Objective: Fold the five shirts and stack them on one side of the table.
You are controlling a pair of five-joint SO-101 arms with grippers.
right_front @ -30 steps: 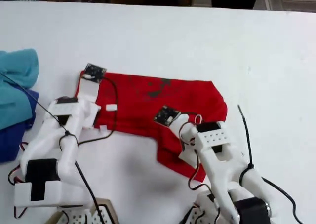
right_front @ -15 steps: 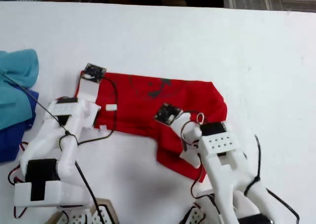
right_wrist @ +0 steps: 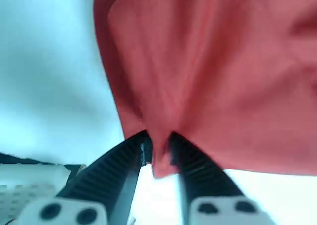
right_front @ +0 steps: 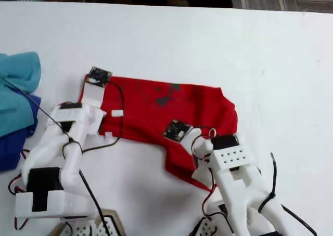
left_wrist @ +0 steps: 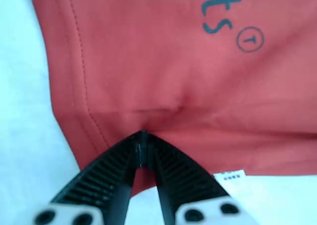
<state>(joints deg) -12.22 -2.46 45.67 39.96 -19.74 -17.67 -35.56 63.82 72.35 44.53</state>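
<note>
A red shirt (right_front: 156, 108) with dark print lies spread across the middle of the white table (right_front: 208, 43). My left gripper (left_wrist: 141, 138) is at the shirt's left edge, shut on a pinched fold of red cloth beside the hem. At the shirt's near right part, my right gripper (right_wrist: 158, 144) is shut on a bunched flap of the red shirt (right_wrist: 213, 76), with cloth showing between its black fingers (right_wrist: 124, 158). In the high view each arm's camera board and white body cover its fingertips. A teal shirt (right_front: 18, 90) lies on a blue shirt (right_front: 11, 142) at the table's left edge.
The far half and the right side of the table are bare white surface. Black and red cables trail from both arms over the red shirt. The arm bases stand at the near edge, with a small box (right_front: 112, 223) by the left base.
The right arm has drawn back toward the near edge with the cloth in its grip, pulling the shirt's right side slightly inward. The left arm has kept still.
</note>
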